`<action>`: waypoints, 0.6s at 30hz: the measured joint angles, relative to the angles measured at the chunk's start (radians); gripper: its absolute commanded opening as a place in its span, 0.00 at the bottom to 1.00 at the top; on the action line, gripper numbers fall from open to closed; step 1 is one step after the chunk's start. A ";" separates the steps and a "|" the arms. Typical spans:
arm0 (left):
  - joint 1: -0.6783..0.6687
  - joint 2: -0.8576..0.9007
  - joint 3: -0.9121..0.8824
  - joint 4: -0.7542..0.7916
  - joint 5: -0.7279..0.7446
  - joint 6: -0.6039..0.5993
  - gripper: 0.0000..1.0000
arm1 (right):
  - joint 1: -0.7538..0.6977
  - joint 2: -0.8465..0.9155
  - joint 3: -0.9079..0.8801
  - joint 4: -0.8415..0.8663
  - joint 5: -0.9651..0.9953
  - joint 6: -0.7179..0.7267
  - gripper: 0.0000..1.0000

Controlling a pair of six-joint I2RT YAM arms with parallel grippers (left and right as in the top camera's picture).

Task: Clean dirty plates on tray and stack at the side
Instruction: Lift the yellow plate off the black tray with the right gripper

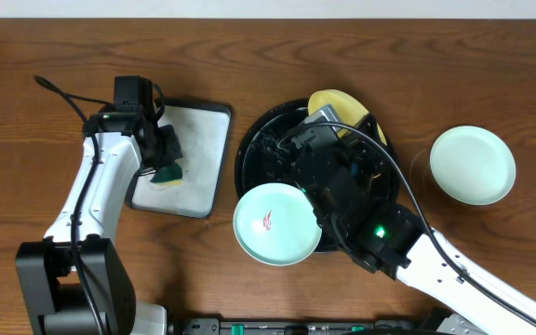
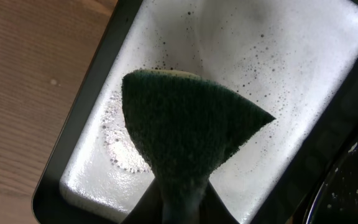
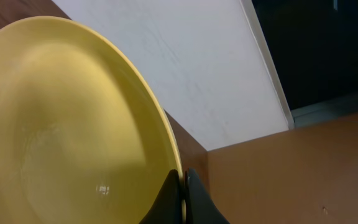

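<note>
Yellow plate [image 1: 335, 102], tilted on edge above the far side of the black tray [image 1: 254, 149], has its rim clamped between the right gripper's [image 3: 183, 180] fingers. Left of the tray, the left gripper [image 2: 182, 194] pinches a green sponge [image 2: 185, 121] over a foamy white tray [image 1: 203, 140]. The sponge likely needs to travel rightward to reach the plate.

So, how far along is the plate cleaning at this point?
Looks done: one mint plate lies smear-free on the table at the right. In hand: the right pincer grips the yellow plate by its rim at the black tray; the left pincer holds the sponge over the soapy white tray. Left: the mint plate with the red smear, plus stacking.
</note>
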 measured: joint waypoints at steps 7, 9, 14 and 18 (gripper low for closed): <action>0.000 0.000 0.000 0.000 0.000 0.000 0.08 | -0.012 0.000 0.000 -0.050 -0.008 0.118 0.01; 0.000 0.000 0.000 0.000 0.000 0.000 0.08 | -0.029 0.001 0.000 -0.088 -0.024 0.165 0.01; 0.000 0.000 0.000 0.000 0.001 0.000 0.08 | -0.117 0.018 -0.002 -0.247 -0.132 0.347 0.01; 0.000 0.000 0.000 0.000 0.003 0.000 0.07 | -0.201 0.035 -0.003 -0.329 -0.256 0.484 0.01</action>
